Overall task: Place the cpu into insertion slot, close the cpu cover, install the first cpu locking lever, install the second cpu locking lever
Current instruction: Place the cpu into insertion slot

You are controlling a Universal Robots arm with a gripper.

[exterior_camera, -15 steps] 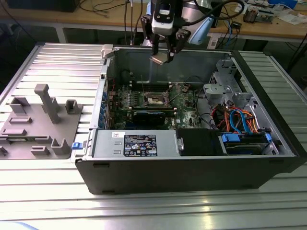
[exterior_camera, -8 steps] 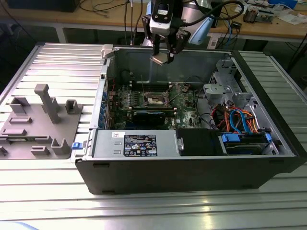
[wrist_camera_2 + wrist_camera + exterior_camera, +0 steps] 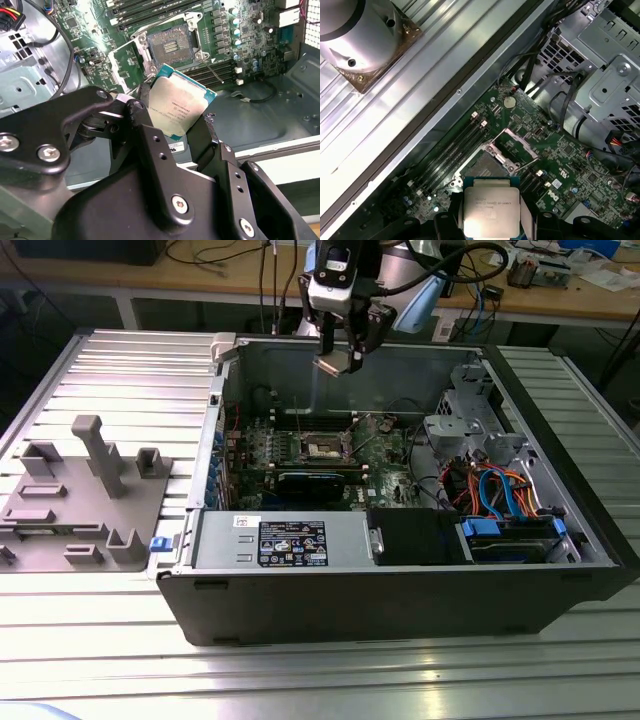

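The cpu [image 3: 182, 105] is silver-grey on top with a teal-green edge, and the pincer [image 3: 175, 117] is black. The insertion slot [image 3: 172, 44] has a dark centre and a silvery rim, on a green circuit board [image 3: 85, 27]. The ribbed bench [image 3: 120, 370] is pale silver, and orange and blue cables [image 3: 503, 485] show against the dark grey case [image 3: 400, 610].

The chip [image 3: 182, 107] in my matt black pincer [image 3: 175, 119] has a dull silvery metal top; the board [image 3: 75, 25] is glossy green
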